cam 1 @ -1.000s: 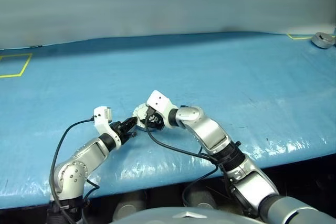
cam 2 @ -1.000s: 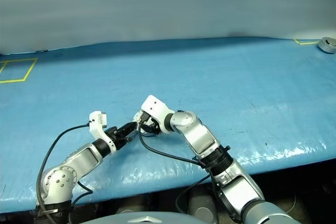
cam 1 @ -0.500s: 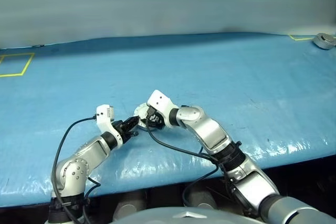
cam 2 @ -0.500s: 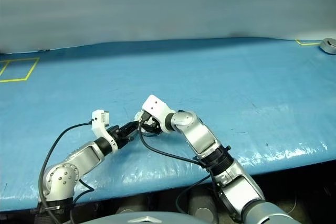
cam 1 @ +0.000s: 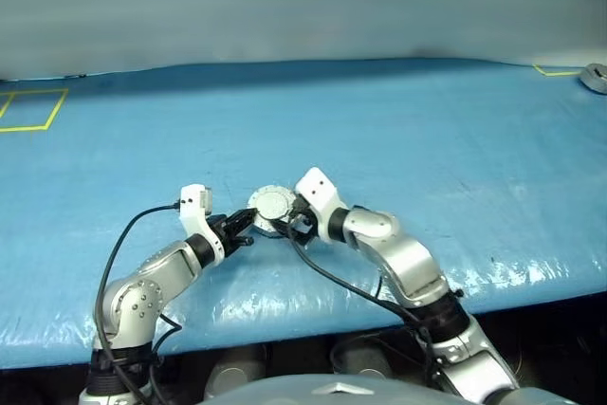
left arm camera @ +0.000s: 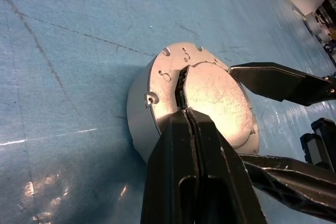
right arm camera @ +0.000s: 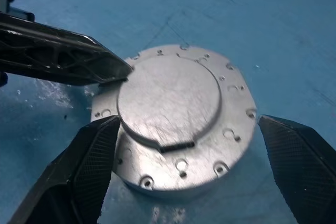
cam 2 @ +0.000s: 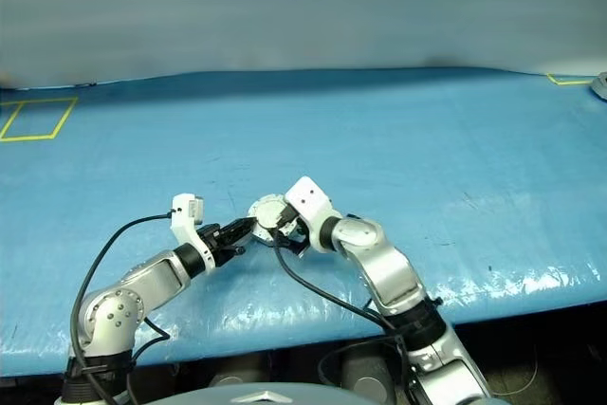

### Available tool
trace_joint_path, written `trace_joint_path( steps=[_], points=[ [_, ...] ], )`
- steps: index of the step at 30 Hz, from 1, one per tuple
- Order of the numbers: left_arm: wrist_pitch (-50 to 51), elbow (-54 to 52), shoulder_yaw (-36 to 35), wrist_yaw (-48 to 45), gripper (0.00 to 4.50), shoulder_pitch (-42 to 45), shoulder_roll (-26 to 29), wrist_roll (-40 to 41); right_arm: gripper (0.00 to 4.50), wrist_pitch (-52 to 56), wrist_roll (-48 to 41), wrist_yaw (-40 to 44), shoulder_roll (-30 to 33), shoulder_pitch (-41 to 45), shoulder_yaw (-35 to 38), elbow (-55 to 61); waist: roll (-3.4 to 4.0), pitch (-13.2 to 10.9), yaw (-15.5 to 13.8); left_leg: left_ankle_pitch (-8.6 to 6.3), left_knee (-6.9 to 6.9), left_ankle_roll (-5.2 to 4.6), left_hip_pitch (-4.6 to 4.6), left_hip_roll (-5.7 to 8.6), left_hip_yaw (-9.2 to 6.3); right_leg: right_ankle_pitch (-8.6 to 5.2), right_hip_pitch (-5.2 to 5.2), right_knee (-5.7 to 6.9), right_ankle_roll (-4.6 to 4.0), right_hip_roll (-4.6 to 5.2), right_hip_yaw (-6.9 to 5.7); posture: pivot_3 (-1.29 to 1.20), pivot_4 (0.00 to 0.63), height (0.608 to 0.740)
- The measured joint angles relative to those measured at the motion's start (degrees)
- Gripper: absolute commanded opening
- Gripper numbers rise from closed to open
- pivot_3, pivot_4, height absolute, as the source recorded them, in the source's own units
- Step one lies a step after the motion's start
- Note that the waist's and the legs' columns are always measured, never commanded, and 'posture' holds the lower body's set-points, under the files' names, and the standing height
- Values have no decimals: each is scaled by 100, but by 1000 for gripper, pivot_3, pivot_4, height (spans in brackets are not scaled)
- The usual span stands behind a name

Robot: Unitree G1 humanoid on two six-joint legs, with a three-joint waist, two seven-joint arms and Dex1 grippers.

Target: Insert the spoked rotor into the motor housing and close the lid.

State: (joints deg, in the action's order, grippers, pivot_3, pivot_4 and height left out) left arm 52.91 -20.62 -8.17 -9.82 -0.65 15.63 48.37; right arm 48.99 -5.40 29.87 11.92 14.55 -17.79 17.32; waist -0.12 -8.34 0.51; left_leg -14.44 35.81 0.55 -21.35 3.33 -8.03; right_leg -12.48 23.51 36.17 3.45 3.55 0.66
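Note:
The motor housing [left arm camera: 137, 114] sits on the blue table with its plain grey lid [right arm camera: 168, 95] lying flat on top, closed. The spoked rotor is hidden. My left gripper [left arm camera: 185, 111] is shut, and its tips rest against the lid's rim by a dark slot. In the left eye view it [cam 1: 245, 225] reaches the housing [cam 1: 272, 206] from the left. My right gripper [right arm camera: 187, 123] is open, with one finger on each side of the housing and clear of its wall. Its fingers [left arm camera: 273, 80] also show beyond the lid in the left wrist view.
A grey round part [cam 1: 596, 76] lies at the table's far right corner beside yellow tape [cam 1: 555, 70]. A yellow tape square [cam 1: 33, 109] marks the far left. The table's front edge runs just behind both arms, and black cables hang from the wrists.
My right gripper has shifted slightly to the right and opened wider, so the closed lid now shows. The left gripper has stayed at the rim. The head camera has shifted slightly.

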Motion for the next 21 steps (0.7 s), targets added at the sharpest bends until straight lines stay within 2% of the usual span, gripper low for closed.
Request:
trace_joint_path(
  steps=[2,4,10,15,21],
  points=[
    [-40,-28,-9,-44,0,-7,45,-42,4451,359,-309,-72,-135,-281,447,360,7,-7,7,19,1,-9,-27,0,1,3,16,0,4,-1,2,0,150,740],
    [-100,-30,-9,-102,0,-20,54,-105,4451,806,-767,-257,-526,-539,1129,647,11,-22,5,13,0,-16,-32,-5,-3,3,21,-1,2,6,4,0,150,740],
    [-138,-20,45,-257,0,11,67,-251,4451,1600,-1631,-898,-1625,-663,2293,770,30,-41,5,11,-9,-21,-33,-4,-7,0,23,-5,-3,-1,-2,0,150,740],
    [-195,-17,79,-341,0,11,72,-350,4451,2116,-2543,-1456,-1658,-567,3014,316,37,-49,8,6,-11,-40,-34,8,2,1,20,-17,-4,5,1,0,150,740],
    [-226,-22,71,-409,0,-2,70,-443,4451,2263,-3417,-2140,-1831,12,3413,-396,45,-53,25,6,-11,-42,-33,2,8,1,21,-15,-7,0,0,0,150,740]
  ],
)
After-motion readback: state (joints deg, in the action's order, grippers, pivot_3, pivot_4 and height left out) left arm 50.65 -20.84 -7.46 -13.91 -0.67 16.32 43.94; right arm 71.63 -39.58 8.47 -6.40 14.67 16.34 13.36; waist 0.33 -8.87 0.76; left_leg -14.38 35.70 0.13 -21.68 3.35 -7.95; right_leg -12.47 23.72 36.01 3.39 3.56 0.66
